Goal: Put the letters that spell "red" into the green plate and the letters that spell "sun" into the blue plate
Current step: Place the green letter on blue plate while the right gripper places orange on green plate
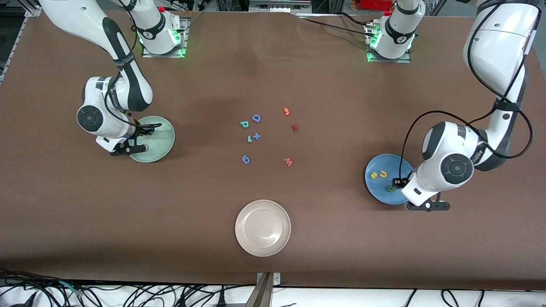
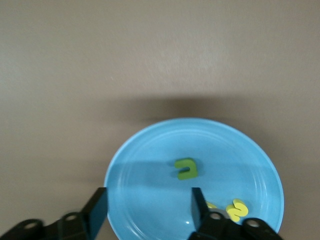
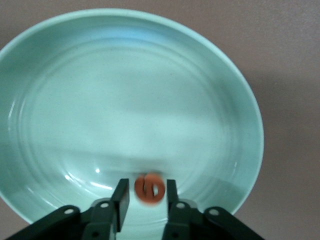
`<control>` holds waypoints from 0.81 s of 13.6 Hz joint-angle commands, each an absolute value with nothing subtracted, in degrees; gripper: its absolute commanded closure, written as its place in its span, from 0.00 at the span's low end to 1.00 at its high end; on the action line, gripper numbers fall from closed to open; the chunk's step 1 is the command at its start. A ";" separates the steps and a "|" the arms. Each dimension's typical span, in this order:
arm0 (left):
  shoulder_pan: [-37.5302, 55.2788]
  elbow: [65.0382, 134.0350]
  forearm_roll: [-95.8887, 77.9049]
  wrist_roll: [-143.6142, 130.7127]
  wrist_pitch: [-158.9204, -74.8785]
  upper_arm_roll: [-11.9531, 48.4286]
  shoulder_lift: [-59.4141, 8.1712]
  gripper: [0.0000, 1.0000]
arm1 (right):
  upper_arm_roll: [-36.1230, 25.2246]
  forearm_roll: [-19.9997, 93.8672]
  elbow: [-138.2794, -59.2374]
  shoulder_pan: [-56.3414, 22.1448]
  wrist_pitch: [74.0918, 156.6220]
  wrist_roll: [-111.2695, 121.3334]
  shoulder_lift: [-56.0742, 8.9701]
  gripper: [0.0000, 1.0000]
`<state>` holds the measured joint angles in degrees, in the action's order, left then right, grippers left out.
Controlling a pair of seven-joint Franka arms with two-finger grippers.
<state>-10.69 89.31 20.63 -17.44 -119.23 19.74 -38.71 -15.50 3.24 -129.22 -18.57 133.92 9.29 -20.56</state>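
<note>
Orange "e" (image 3: 149, 188) upright btwn right gripper (image 3: 146, 196) fingers, over green plate (image 3: 60, 90)

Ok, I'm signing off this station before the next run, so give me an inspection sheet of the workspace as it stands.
Surface: brown table.
Job's things: yellow s, yellow u, green n in blue plate; orange e at right gripper over green plate; teal r, teal d mid-table.
Clutter: blue D, blue plus, blue 6, red w, orange hook, dark red piece, beige plate.
Grippers: left gripper open over blue plate, empty.
Cables: bundle along edge nearest front camera.
Surroundings: more robot arms at far edge, red object behind them, metal post at near edge.
</note>
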 commanded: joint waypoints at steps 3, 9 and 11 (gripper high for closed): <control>-10.37 87.89 18.74 -16.17 -114.27 21.36 -33.24 0.00 | -15.21 4.48 -126.67 -19.33 131.33 7.66 -17.59 0.02; -10.72 74.73 15.73 -15.91 -89.51 26.89 -28.74 0.00 | -5.20 6.15 -116.82 -19.51 119.01 -13.76 -16.79 0.04; -10.98 71.47 15.73 -13.29 -85.09 27.42 -27.43 0.00 | -0.55 6.15 -115.41 -19.51 118.56 -21.58 -16.70 0.04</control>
<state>-10.45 75.14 16.92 -16.70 -89.09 26.98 -27.75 -3.75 5.24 -116.82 -19.74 119.99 -15.55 -16.95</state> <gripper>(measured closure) 0.000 0.040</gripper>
